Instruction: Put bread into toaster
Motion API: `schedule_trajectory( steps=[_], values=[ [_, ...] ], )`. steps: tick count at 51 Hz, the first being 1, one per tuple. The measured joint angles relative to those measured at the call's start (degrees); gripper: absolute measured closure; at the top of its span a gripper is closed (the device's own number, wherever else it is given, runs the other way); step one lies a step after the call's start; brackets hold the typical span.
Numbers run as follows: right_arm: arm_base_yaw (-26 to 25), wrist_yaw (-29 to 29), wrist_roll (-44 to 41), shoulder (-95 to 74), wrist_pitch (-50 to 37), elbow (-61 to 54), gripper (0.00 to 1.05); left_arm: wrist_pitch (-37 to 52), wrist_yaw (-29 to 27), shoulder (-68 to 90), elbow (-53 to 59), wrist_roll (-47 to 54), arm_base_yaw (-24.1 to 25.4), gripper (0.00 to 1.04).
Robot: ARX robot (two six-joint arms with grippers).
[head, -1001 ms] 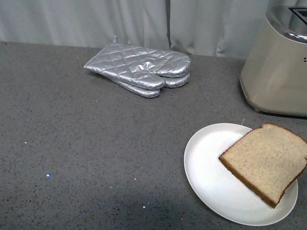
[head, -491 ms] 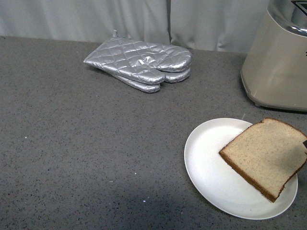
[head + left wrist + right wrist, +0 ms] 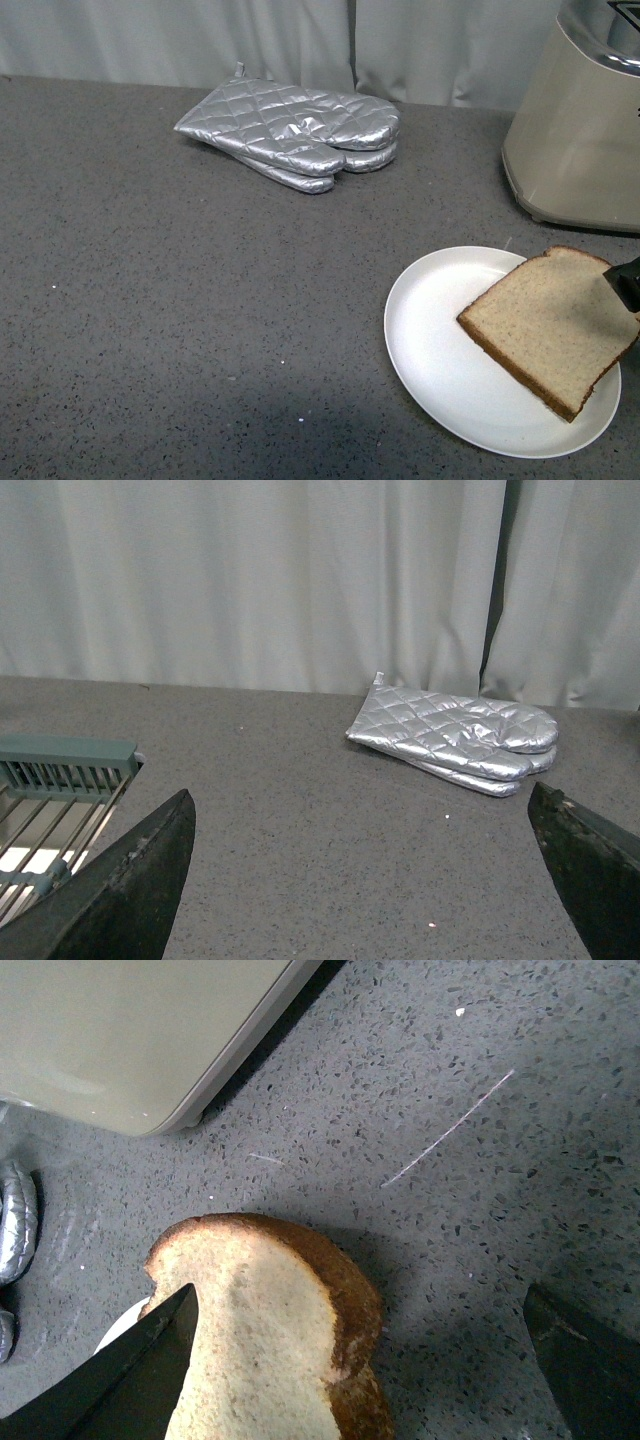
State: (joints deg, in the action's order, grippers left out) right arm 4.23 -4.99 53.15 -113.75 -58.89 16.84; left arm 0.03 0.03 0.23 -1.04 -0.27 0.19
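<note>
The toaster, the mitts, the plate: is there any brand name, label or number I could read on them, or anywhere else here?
None: no text can be read in any view.
toaster: plain beige side, no brand or label showing.
oven mitts: quilted silver, no tag text showing.
plate and bread: unmarked.

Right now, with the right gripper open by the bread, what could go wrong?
1. The bread lies flat and overhangs the rim of the plate. The open right gripper may push it rather than grip it, possibly sliding the plate too.
2. The toaster stands close behind, so a careless lift could clip its side.
</note>
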Motion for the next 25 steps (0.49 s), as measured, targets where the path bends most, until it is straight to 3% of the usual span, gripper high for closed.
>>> schedule_trajectory(
  steps=[25],
  values=[
    [0.8,0.4,-0.8,-1.0,3.1,4.2,0.10,0.0,0.0,0.0,0.0,0.0,0.0,0.07]
  ],
)
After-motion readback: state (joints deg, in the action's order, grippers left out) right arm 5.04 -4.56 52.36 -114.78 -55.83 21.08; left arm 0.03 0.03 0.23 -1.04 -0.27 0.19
